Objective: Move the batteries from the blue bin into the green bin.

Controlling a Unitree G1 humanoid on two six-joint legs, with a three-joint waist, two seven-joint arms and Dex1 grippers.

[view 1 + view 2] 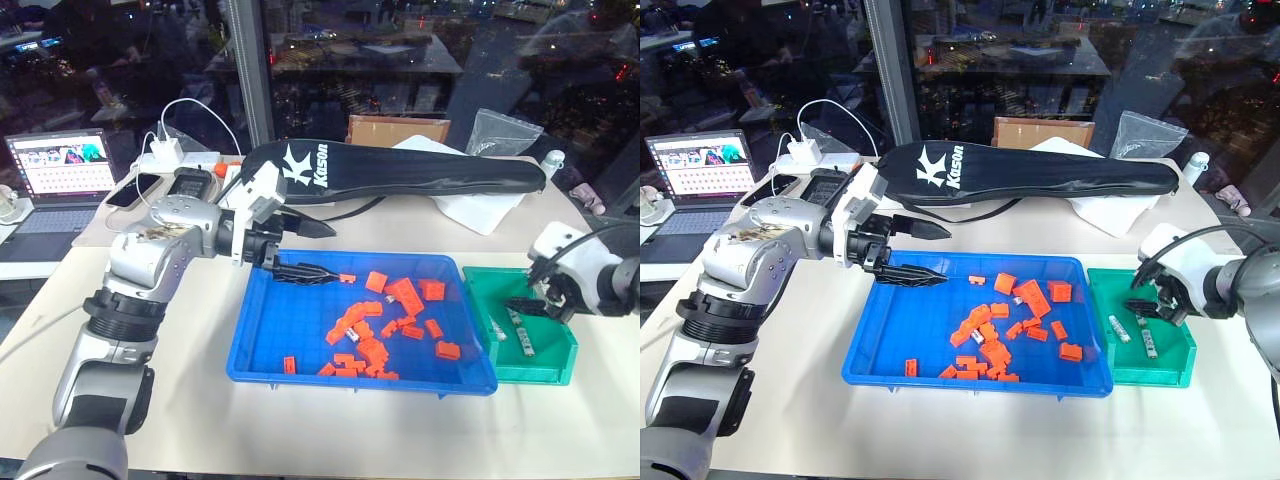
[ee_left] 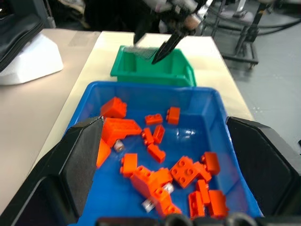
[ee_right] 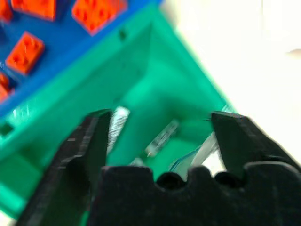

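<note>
At least three batteries [image 1: 1134, 335] lie in the green bin [image 1: 1175, 372].

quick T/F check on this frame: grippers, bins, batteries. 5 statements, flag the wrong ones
1. The right gripper is over the green bin with its fingers apart. True.
2. The green bin is empty. False: at least three batteries lie on its floor.
3. The left gripper is open above the far left corner of the blue bin. True.
4. The left gripper holds a battery. False: nothing is between its fingers.
5. The blue bin holds only batteries. False: it is mostly orange blocks; a few silvery battery ends peek out among them in the left wrist view.
</note>
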